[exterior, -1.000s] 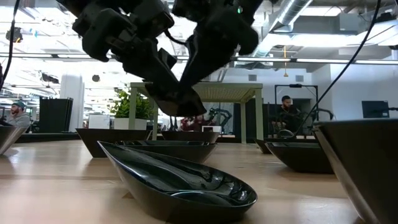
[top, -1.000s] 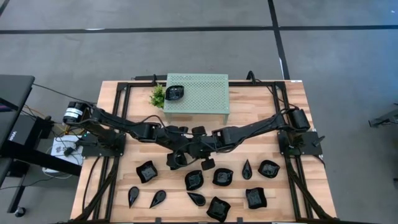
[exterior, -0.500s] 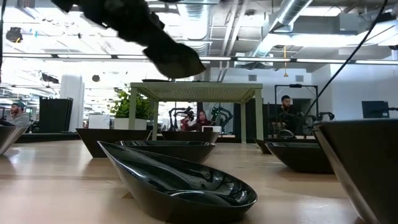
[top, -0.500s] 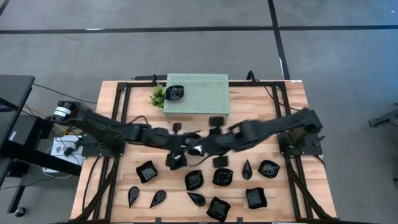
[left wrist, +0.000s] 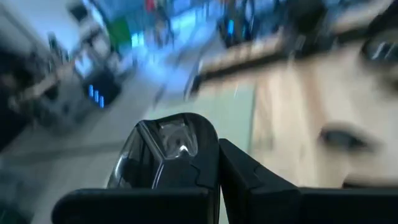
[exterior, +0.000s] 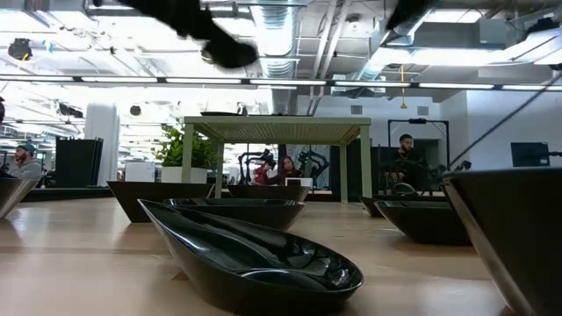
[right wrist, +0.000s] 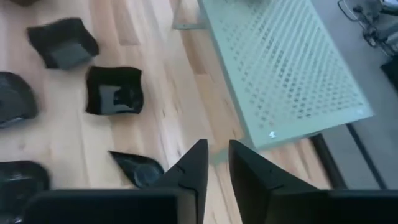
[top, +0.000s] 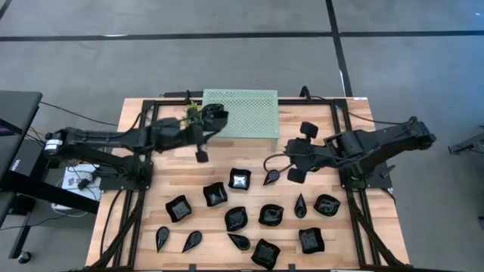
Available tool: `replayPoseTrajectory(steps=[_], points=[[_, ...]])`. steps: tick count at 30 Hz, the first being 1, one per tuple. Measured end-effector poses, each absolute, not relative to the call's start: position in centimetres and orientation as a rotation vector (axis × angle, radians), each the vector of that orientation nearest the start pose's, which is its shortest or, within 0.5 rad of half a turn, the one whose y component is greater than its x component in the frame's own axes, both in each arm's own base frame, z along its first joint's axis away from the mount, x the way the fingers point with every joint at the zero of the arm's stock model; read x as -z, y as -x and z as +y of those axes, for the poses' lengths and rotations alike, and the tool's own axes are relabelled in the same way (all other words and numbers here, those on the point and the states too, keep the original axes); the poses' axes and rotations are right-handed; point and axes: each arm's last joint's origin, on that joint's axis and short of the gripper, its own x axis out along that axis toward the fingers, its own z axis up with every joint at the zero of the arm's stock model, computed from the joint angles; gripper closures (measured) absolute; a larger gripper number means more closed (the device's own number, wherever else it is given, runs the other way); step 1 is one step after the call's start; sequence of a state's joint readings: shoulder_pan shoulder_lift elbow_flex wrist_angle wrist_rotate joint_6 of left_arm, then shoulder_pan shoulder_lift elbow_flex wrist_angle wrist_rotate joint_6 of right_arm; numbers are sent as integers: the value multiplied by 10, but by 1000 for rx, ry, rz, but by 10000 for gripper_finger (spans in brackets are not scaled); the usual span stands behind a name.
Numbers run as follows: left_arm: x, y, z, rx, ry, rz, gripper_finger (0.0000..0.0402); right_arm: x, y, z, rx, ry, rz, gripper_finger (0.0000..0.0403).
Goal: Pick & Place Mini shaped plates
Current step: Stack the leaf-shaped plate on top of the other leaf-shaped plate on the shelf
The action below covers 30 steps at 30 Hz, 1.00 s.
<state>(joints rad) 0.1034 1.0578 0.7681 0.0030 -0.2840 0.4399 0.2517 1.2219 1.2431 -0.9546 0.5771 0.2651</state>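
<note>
from above, the mint-green perforated stand sat at the twelve o'clock edge of the slatted wooden table, and the left gripper hovered over the stand's nine o'clock end, clamped on a square wavy-edged plate beside a small green plant. the right gripper hung near the table's middle, toward three o'clock, with a teardrop plate just off its tip and a square plate beyond that; bare wood lay open between these and the stand. the other glossy black mini shaped plates spread in loose rows toward six o'clock, well short of the black frame rails at the nine and three o'clock edges. at table height, a shallow leaf-shaped dish filled the foreground with its shiny rippled inside empty, more dark dishes lined up behind it, and the stand rose on thin legs at twelve o'clock; people sat far off in the room. the left wrist picture was blurred, yet the fingers were closed on the plate's gleaming rim. the right wrist picture showed that gripper's fingers nearly together and holding nothing, above the teardrop plate, with two square plates and the punched stand top past them.
</note>
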Motion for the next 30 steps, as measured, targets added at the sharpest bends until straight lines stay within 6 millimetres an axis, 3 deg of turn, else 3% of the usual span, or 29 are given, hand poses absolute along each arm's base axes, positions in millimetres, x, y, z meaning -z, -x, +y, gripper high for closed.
replayPoseTrajectory(steps=[6, 12, 17, 30], points=[[-275, -237, 70, -375, -414, 487, 395, -284, -226, 27, 393, 118, 676, 364], [-264, -239, 90, -423, -391, 549, 393, -256, -230, 16, 420, 93, 652, 386], [-258, -241, 97, -429, -421, 586, 395, -254, -233, 9, 445, 96, 659, 401], [-250, -247, 99, -351, -543, 639, 378, -259, -235, 10, 438, 91, 613, 395]])
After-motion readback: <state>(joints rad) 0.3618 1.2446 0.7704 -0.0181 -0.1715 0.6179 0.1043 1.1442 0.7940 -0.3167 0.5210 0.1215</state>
